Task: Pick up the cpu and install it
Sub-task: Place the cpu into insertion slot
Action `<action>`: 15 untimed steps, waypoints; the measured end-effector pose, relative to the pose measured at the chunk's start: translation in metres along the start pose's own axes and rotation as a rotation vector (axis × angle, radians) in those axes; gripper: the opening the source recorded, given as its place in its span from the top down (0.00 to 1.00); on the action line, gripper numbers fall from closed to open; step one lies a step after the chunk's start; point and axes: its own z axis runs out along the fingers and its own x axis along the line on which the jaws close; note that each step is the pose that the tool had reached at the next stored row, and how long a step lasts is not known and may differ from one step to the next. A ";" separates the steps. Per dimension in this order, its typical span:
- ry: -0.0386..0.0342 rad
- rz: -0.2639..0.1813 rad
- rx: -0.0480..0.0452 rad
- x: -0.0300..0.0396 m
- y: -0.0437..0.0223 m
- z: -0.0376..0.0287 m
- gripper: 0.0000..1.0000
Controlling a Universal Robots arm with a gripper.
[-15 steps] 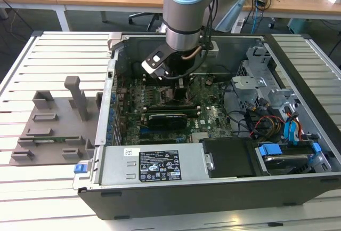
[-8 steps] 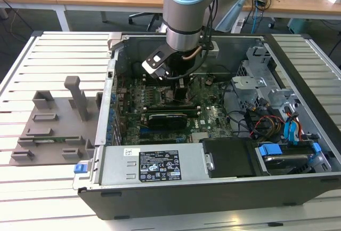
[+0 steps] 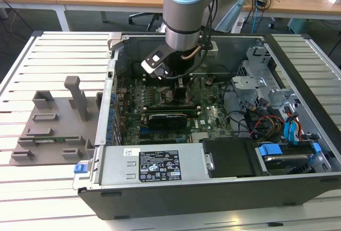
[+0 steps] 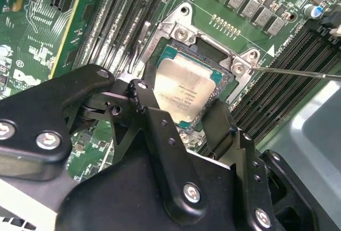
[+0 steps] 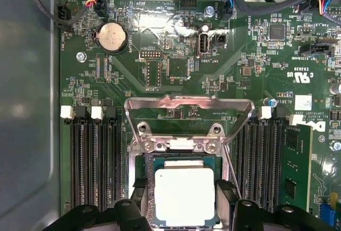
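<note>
The cpu, a silver-topped square chip with a green rim, lies level at the open motherboard socket. My gripper is straight above it, one black finger beside one edge and the other beside the opposite edge, but it is open, not shut on the chip. I cannot tell whether the chip is fully seated or just above the socket bed. The socket's metal load plate stands flipped open. In the exterior view the gripper reaches down into the middle of the computer case.
Memory slots flank the socket on both sides. A thin socket lever sticks out beside it. An expansion card, the power supply and drive cages crowd the case. A grey holder tray sits at the exterior view's left.
</note>
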 end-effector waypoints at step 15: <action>0.0001 0.002 0.0000 0.0038 -0.0028 0.0000 0.38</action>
